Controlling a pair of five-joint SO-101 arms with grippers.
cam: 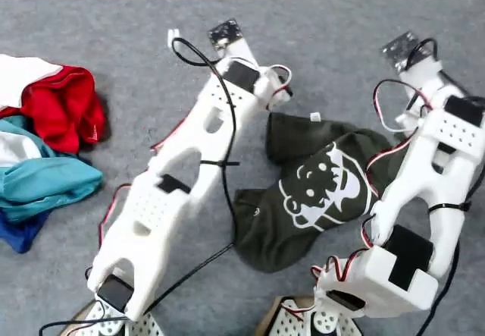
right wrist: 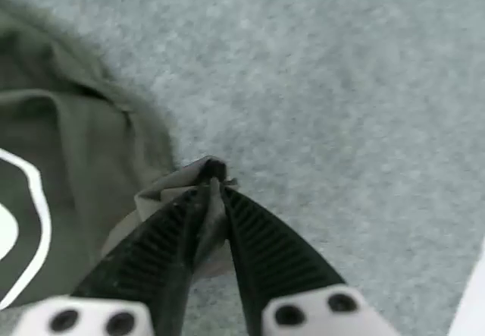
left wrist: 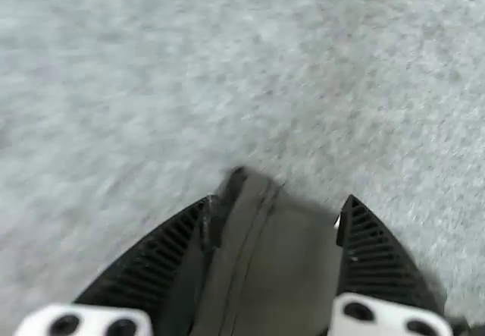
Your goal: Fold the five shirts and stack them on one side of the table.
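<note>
A dark green shirt (cam: 318,184) lies crumpled right of the tabletop's (cam: 114,48) middle. The left gripper (left wrist: 280,199) is open and the right gripper (right wrist: 216,188) pinches a fold of it. A heap of other shirts (cam: 45,139) sits at the left edge.

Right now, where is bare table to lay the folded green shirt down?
Bare table runs along the far edge beyond both arms, and between the pile and the left arm. Crowded: the left edge with the pile, and centre-right, where the green shirt lies between the arms.
</note>
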